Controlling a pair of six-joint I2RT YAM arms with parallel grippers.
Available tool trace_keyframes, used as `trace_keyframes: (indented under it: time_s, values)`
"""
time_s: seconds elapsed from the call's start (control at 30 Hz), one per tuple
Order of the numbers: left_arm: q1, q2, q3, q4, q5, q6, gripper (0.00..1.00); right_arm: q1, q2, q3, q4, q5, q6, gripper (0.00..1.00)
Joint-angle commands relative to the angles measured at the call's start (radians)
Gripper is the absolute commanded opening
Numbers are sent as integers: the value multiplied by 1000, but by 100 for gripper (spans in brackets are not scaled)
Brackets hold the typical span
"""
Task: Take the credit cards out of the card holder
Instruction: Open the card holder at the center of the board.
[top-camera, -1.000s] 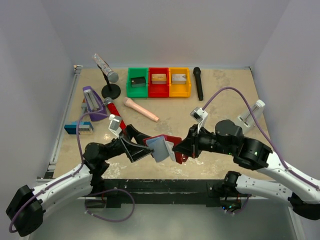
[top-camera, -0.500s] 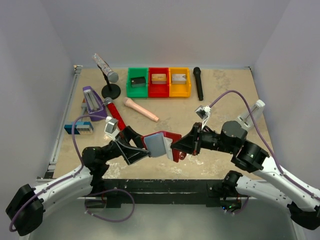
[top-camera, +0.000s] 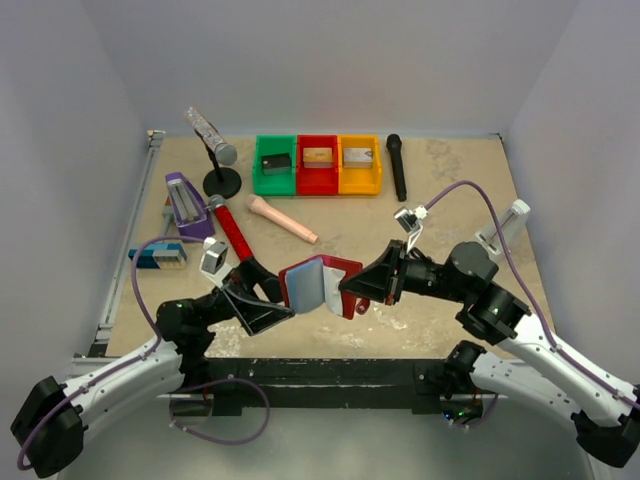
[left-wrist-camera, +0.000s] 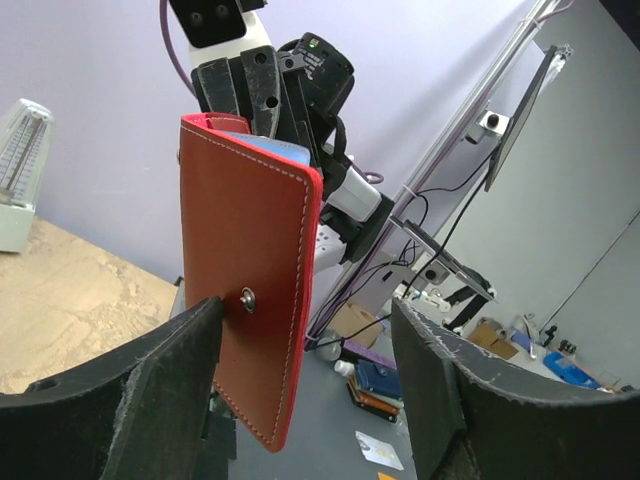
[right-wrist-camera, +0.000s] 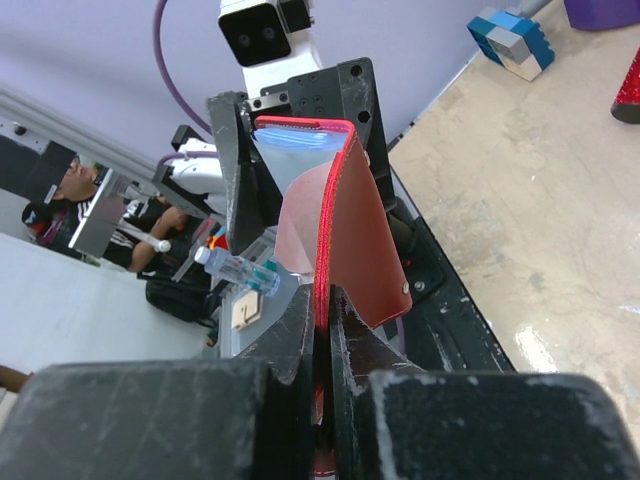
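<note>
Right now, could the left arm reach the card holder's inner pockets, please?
Probably not: the left gripper, jaws open, faces the card holder on its outer cover, pale pockets behind; the right gripper clamps one edge.

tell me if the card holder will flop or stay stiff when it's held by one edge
Probably semi-stiff: the card holder panel looks flat in the left wrist view, though its cover curves over at the fold in the right wrist view. Likely light, since the right gripper holds it aloft by a thin edge pinch. The smooth cover might slip.
</note>
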Motion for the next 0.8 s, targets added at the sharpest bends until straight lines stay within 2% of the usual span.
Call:
trace_keyframes:
  time_s: [0.0,0.27,0.4,0.5,0.67,0.77]
  values:
    - [-5,-21,7,17,26,33,70,-12,-9,3,102,-33,14,0]
    - [-5,-20,39,-47,33,64,49,-12,-8,21,62,-47,-19,0]
    - [-5,-26,64,-110,32,95,42,-12,-8,33,36,-50,-40,0]
    - [-5,-38,76,-153,21,116,41,-12,-6,41,13,-56,-55,0]
    - [-5,-75,94,-254,-3,156,47,-12,-9,49,-1,-67,-69,0]
    - [-5,-83,105,-271,-3,167,47,-12,-8,46,4,-70,-69,0]
